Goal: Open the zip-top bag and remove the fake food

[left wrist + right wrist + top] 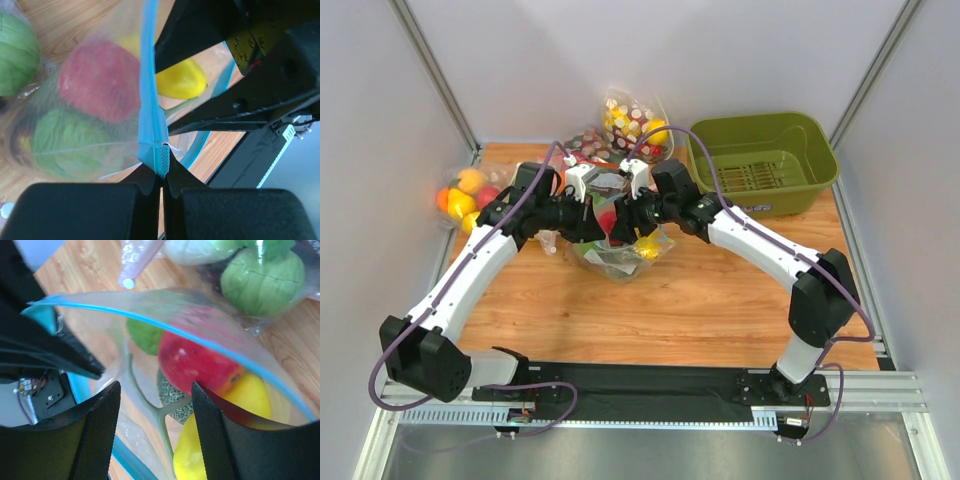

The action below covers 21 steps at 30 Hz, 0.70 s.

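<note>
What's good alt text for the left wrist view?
Close-up from the left gripper, jaws shut on the teal-blue zipper strip of a clear soft plastic zip-top bag. Through the plastic show a red toy ball, a green toy ball and a yellow lemon-shaped toy, with the black right arm close above the wooden table.

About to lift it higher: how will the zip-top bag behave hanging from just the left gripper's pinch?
The zip-top bag will probably sag: its film looks thin and creased. The left gripper pinches only its blue zipper strip, so the fake food may swing or spill out the opened mouth.

Teal-blue zipper strip (150,100), olive-green bin (765,165)
</note>
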### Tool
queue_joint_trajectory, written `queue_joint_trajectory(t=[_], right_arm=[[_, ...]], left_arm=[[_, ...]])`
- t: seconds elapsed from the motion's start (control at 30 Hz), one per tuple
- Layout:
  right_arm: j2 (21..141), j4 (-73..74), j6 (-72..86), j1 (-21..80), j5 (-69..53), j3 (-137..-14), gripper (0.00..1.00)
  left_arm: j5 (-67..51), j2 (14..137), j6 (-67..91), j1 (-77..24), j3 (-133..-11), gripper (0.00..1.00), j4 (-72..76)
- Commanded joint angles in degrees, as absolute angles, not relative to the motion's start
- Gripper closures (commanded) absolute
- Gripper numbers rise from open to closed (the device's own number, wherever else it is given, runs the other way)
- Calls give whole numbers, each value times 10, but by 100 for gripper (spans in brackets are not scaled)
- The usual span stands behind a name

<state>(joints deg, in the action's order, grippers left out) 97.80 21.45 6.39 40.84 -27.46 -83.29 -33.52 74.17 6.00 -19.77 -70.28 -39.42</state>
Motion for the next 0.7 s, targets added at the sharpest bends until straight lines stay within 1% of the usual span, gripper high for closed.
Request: queue_joint_trajectory(t=[0.0, 0.17, 0.23, 0.3, 0.47, 0.67], right_arm=[[982, 185, 89, 413, -222, -854, 38], [993, 171, 84, 423, -178, -862, 34], [998, 165, 81, 427, -174, -865, 28], [1009, 166, 77, 431, -157, -874, 24], [1033, 158, 64, 442, -143, -880, 20], [1061, 143, 50, 447, -143, -884, 18]], left_arm=[[-358, 738, 57, -193, -696, 100, -374], [-372, 745, 59, -193, -694, 100, -371], [-372, 746, 59, -192, -694, 100, -370], [-373, 746, 59, -192, -693, 100, -369], [-376, 746, 58, -188, -691, 100, -367], [-379, 743, 58, -185, -689, 100, -364]])
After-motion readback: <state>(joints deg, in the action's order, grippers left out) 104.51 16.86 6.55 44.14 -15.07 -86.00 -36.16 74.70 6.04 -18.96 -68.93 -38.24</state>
